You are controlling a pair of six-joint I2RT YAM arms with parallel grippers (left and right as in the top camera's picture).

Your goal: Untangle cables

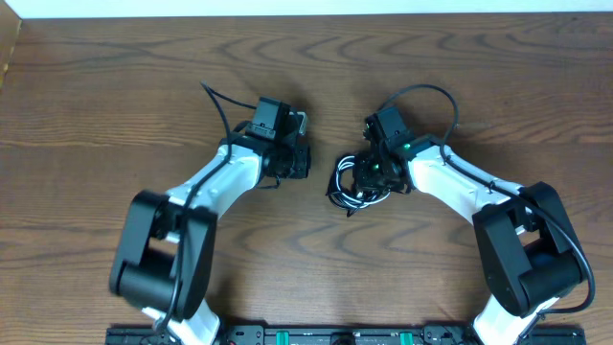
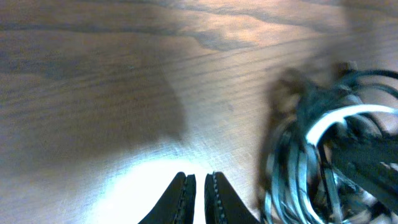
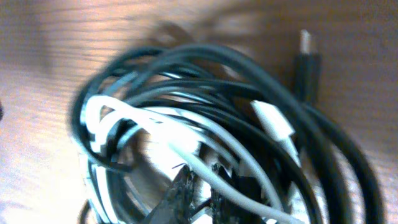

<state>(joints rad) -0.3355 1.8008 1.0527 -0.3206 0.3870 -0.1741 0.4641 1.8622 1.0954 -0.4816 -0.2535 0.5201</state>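
- The left pincer (image 1: 299,158) sits low over the bare surface (image 1: 96,96), its tips (image 2: 200,177) clenched with nothing between them; it needs to open before it can help
- The cables (image 1: 356,187) lie in one tight coil near the middle of the surface, at 3 o'clock from the left pincer and just beside it, not touching it
- From the left wrist the coil (image 2: 323,155) fills the 3 o'clock side, so a short approach that way looks enough to pin a black loop while the other arm pulls
- The right pincer (image 1: 369,177) is down in the coil; its tips (image 3: 200,177) stand close together with the white cord (image 3: 99,124) crossing at them, but blur hides whether it is grasped, so I cannot tell
- A free black plug (image 3: 308,62) pokes out at 1 o'clock of the coil; leading that end out first, slowly, probably beats tugging a middle strand, which could tighten the knot
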